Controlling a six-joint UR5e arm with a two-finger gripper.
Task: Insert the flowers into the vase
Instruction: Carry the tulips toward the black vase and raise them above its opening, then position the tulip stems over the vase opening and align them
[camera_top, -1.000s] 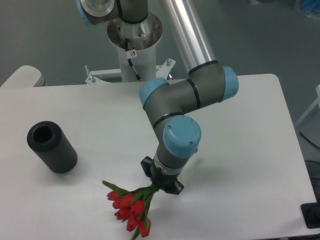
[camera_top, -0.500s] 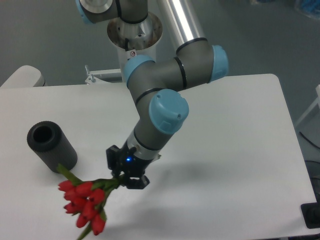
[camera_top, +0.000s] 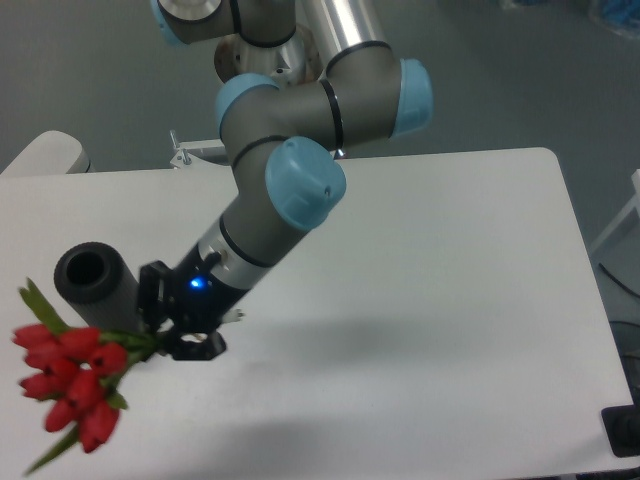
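Note:
The vase (camera_top: 92, 284) is a matte black cylinder standing on the left of the white table (camera_top: 450, 300), its round hole facing up and toward the camera. My gripper (camera_top: 168, 330) hangs just right of it, partly in front of its lower end, and is shut on the green stems of the flowers (camera_top: 68, 385). The red buds point left and down, out over the table's front-left area, below the vase. A green leaf sticks up near the vase's left side.
The arm's grey links and blue joint caps (camera_top: 305, 185) reach from the base (camera_top: 270, 60) at the back over the table's middle. A pale rounded object (camera_top: 45, 152) sits at the far left edge. A dark object (camera_top: 625, 430) shows at the lower right.
The gripper has carried the flowers leftward and well up, from the table's front centre to beside the vase. The buds now lie left of and below the vase.

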